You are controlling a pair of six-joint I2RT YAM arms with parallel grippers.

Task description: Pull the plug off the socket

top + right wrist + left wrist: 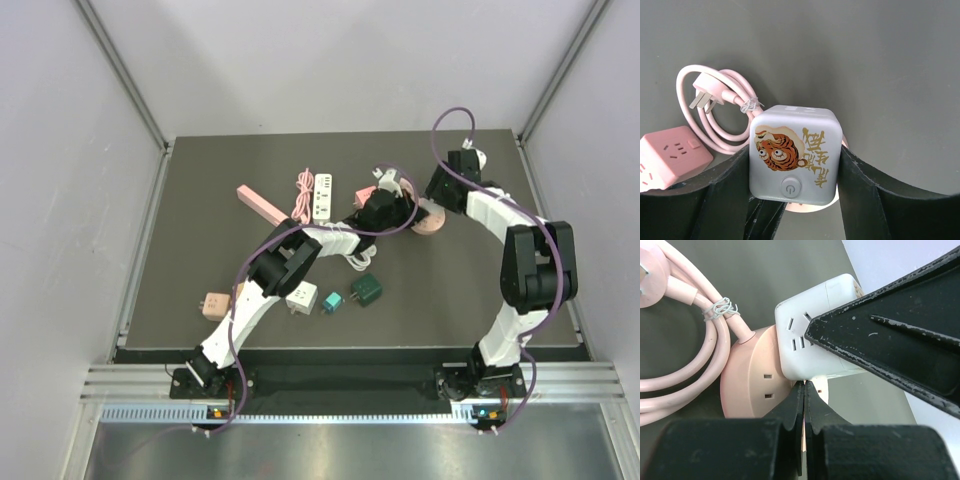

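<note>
Looking through the right wrist camera, I have the right gripper (795,172) clamped on the white cube plug (790,130), one finger on each side, with its tiger picture and power button facing the lens. The plug sits on the round pink socket (747,385) toward the far right of the dark table (200,180); I cannot tell whether its pins are still seated. My left gripper (804,400) is fully closed, its tips pressed together down at the socket's edge, just beside the plug. The socket's pink cable (685,365) lies coiled and tied alongside. A pink cube socket (670,155) rests near it.
</note>
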